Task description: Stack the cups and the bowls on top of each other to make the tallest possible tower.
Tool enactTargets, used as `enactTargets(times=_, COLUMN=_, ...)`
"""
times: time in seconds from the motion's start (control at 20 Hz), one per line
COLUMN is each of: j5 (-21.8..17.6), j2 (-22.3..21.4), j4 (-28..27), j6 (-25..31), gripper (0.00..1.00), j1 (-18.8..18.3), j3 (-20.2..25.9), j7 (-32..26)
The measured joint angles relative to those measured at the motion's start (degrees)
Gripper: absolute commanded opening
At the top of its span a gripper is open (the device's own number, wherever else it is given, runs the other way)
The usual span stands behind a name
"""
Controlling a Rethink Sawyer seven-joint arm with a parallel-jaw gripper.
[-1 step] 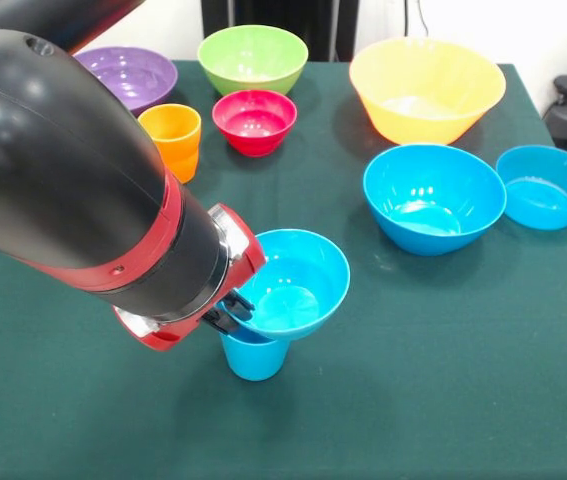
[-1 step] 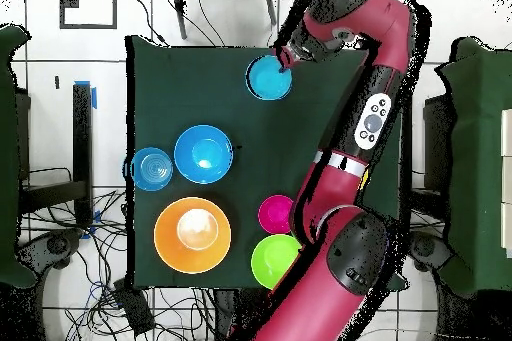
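Tower (image 1: 263,320) so far is just one piece: a blue cup (image 1: 254,357) standing upright on the green tabletop (image 1: 443,380) with a small blue bowl (image 1: 293,283) held above its mouth, tipped a bit toward your arm. Your hand (image 1: 229,312) is right at the bowl's rim on the arm side, and it looks like the dark fingers are pinching that rim, though the wrist hides most of them. From overhead you can see the same blue bowl (image 2: 269,79) near one edge of the tabletop with the hand (image 2: 287,61) touching its edge. Everything else sits well apart from the cup: a bigger blue bowl (image 1: 433,197) and another small blue bowl (image 1: 547,186) just beside it, the large yellow-orange bowl (image 1: 427,88), the green bowl (image 1: 253,58), the red bowl (image 1: 254,121), the purple bowl (image 1: 131,76) partly behind your arm, and the orange cup (image 1: 172,140) beside the red one.
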Motion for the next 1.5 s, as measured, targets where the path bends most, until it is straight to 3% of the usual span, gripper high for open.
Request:
enactTargets(times=0.5, j5=-4.69, j2=0.01, j4=-0.02, j6=1.03, gripper=0.00, j1=0.00, j3=2.83, j7=-0.01)
enactTargets(times=1.5, j5=-7.45, j2=0.01, j4=-0.02, j6=1.78, gripper=0.00, j1=-0.21, j3=4.45, j7=-0.09)
